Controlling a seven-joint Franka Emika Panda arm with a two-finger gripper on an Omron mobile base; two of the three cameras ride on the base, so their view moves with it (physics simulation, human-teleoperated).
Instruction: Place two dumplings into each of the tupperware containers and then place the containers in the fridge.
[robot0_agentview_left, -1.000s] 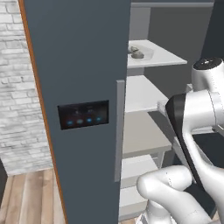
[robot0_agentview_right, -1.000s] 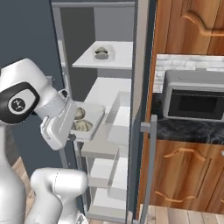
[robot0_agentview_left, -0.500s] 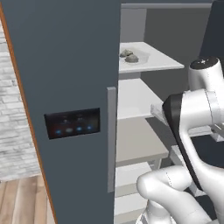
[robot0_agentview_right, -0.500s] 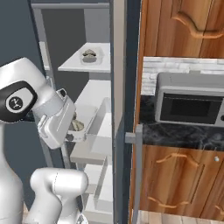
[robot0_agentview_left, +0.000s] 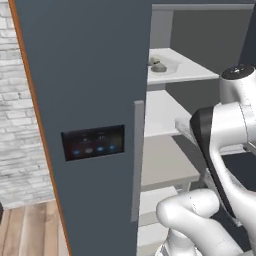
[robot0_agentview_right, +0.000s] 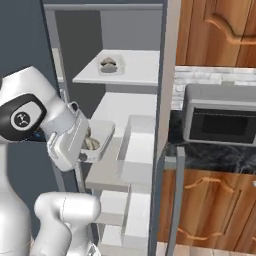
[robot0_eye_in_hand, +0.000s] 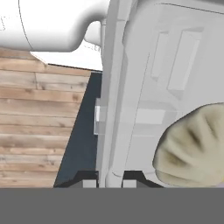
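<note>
In the hand view my gripper (robot0_eye_in_hand: 110, 182) is shut on the wall of a pale tupperware container (robot0_eye_in_hand: 144, 87), and a beige dumpling (robot0_eye_in_hand: 192, 151) lies inside it. In the right base view this tupperware container (robot0_agentview_right: 102, 132) hangs in front of the open fridge (robot0_agentview_right: 107, 35), level with its middle shelf, with dumplings (robot0_agentview_right: 91, 144) in it. A second container (robot0_agentview_right: 111, 64) with dumplings sits on the top shelf. The left base view shows that shelf's container (robot0_agentview_left: 161, 65) past the slate-grey fridge door (robot0_agentview_left: 85, 75).
The fridge's left door with its dark lit panel (robot0_agentview_left: 93, 143) stands close on my left. Its right door edge and handle (robot0_agentview_right: 177, 200) stand on my right. Beyond are a microwave (robot0_agentview_right: 220, 120), a dark counter and wooden cabinets (robot0_agentview_right: 215, 25). A brick wall (robot0_agentview_left: 20, 125) lies far left.
Both base views have shifted only slightly sideways, and the base is still in front of the fridge. The container stays in my grip at the same height.
</note>
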